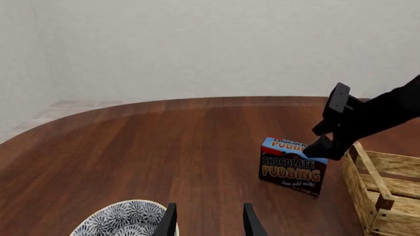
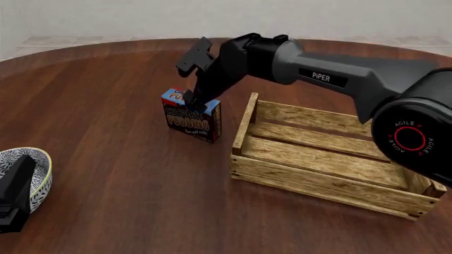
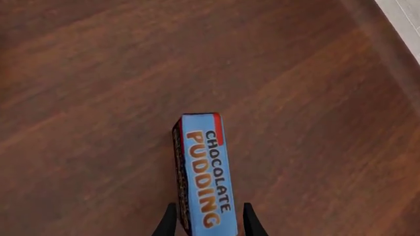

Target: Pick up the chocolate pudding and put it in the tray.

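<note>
Nearest the camera in the front view, the left gripper sits low at the table's left edge, beside a white patterned bowl; in its wrist view its fingers are spread apart with nothing between them. To the right stands the tray, a slatted wooden crate, with only bare slats visible inside. Just beyond its left corner post, the chocolate pudding stands upright on the wood, close to the crate but not touching it. The right gripper reaches down over the crate's far side onto the carton's top; its fingers flank the blue top edge, part-open, though whether they press it cannot be told.
</note>
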Robot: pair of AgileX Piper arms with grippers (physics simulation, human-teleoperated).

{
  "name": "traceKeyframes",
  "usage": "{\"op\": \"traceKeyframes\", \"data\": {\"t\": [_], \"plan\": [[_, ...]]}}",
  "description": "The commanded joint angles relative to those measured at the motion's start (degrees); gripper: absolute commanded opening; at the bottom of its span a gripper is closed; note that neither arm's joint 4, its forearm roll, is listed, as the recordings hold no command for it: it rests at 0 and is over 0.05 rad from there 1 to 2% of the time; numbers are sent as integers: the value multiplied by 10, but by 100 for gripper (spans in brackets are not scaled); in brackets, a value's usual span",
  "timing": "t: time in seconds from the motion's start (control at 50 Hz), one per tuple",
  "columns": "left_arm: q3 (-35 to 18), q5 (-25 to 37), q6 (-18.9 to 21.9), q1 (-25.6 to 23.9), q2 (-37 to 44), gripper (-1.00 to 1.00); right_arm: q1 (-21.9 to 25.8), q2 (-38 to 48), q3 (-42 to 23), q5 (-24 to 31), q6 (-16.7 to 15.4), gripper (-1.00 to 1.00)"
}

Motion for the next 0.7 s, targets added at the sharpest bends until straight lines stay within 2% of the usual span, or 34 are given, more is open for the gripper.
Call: {"op": "traceKeyframes", "data": {"t": [0.02,0.7], "plan": [[0,0,0,0,0,100,-3,7,0,-5,6,100],[0,0,0,0,0,100,-10,20,-1,-11,13,100]]}}
